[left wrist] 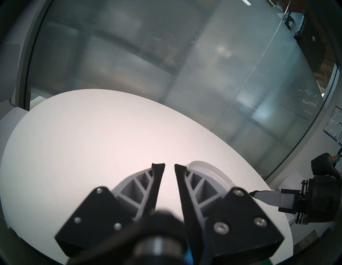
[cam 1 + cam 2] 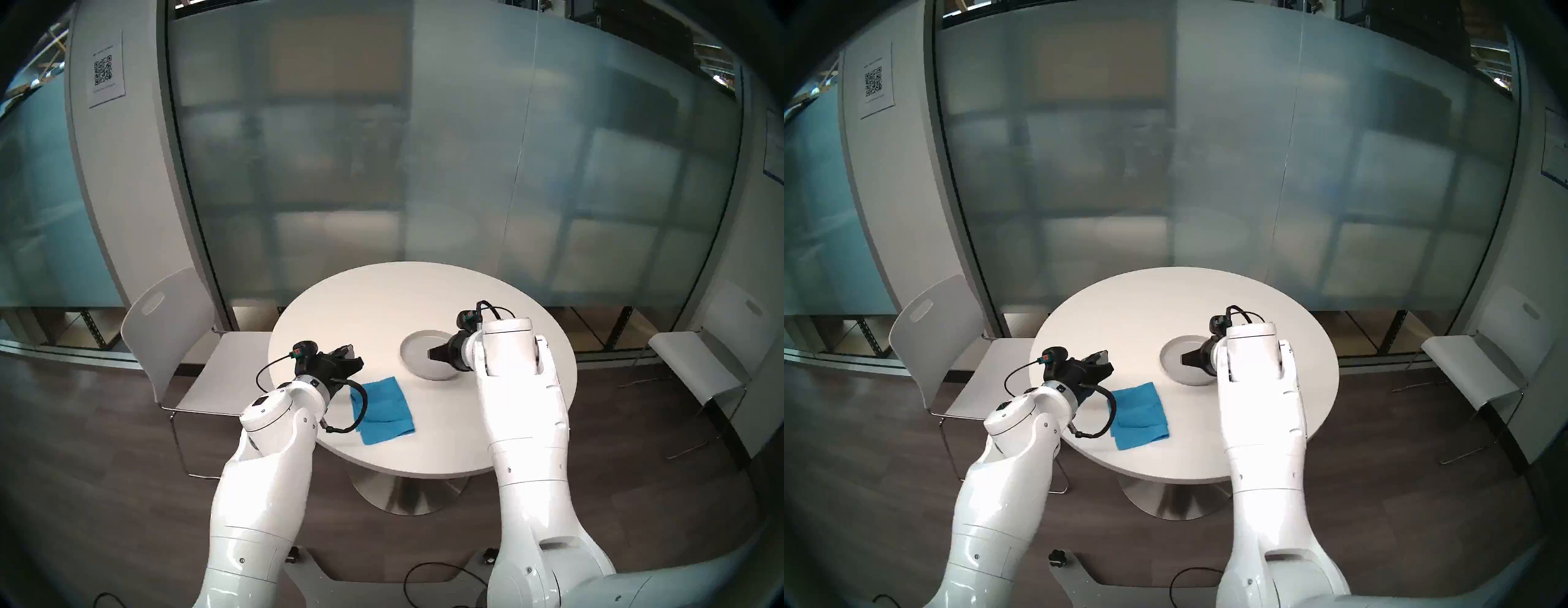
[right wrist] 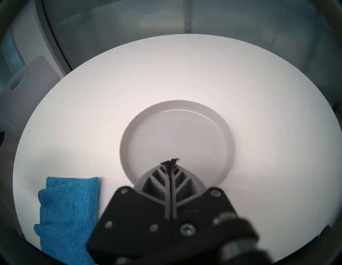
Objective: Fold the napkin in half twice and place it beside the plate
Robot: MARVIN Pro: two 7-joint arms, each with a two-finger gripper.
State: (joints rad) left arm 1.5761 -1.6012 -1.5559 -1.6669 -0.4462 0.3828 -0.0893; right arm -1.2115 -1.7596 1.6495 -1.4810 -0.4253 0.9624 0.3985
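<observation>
**Napkin handling: soft, light, prone to unfolding**

Napkin [image 2: 384, 411] folded on the table [image 2: 382, 297], near front edge, apart from plate [image 2: 413, 348]. Terry cloth: limp, light, grippy, not fragile; layers likely to shift. Best pinched at a stacked corner or hemmed edge, through all layers. Left gripper [image 1: 169, 167] jaws narrowly parted, empty. Right gripper [image 3: 171, 160] jaws closed, empty, above plate.

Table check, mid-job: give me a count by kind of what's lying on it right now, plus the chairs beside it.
Napkin: 1, blue, folded, near the front edge.
Plate: 1, grey, nothing on it.
Chairs: 2, white, one on the left and one on the right.
Total: 4 things, 2 of them on the table.
</observation>
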